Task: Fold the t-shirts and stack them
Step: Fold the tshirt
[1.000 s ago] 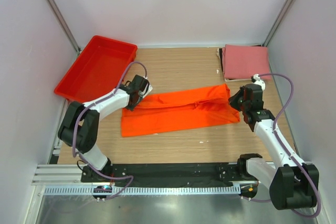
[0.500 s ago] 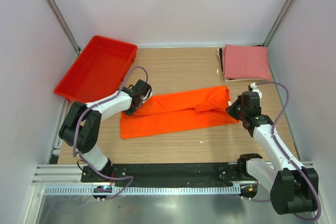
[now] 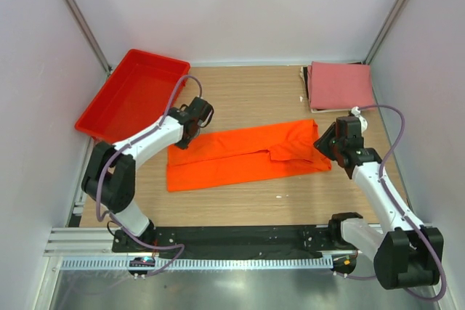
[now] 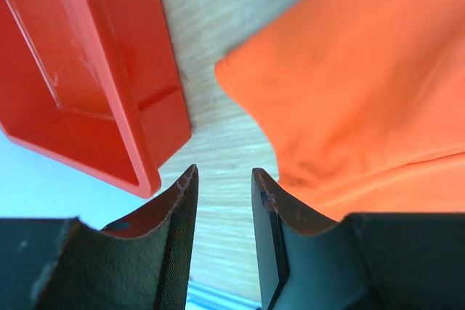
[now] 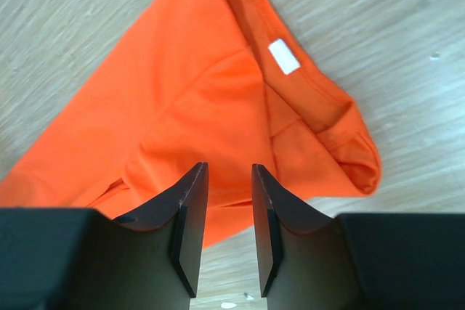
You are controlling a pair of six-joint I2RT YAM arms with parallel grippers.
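Observation:
The orange t-shirt (image 3: 243,156) lies folded into a long strip across the middle of the table. Its collar end with the white neck label (image 5: 283,56) is on the right. The pink t-shirt (image 3: 340,86) lies folded at the back right. My left gripper (image 3: 183,136) is open and empty over bare wood, between the red tray (image 3: 134,92) and the strip's far left corner (image 4: 349,70). My right gripper (image 3: 325,144) is open and empty just above the collar end (image 5: 218,107). Its fingertips (image 5: 195,179) are over the shirt's right end.
The red tray stands at the back left, and its near corner (image 4: 87,70) is close beside my left fingers (image 4: 185,186). White walls and metal posts close in the table on three sides. Small white specks lie on the wood near the shirt.
My left gripper has risen a little and opened. My right gripper moved nearer, then back, and the shirt's right end has shifted slightly.

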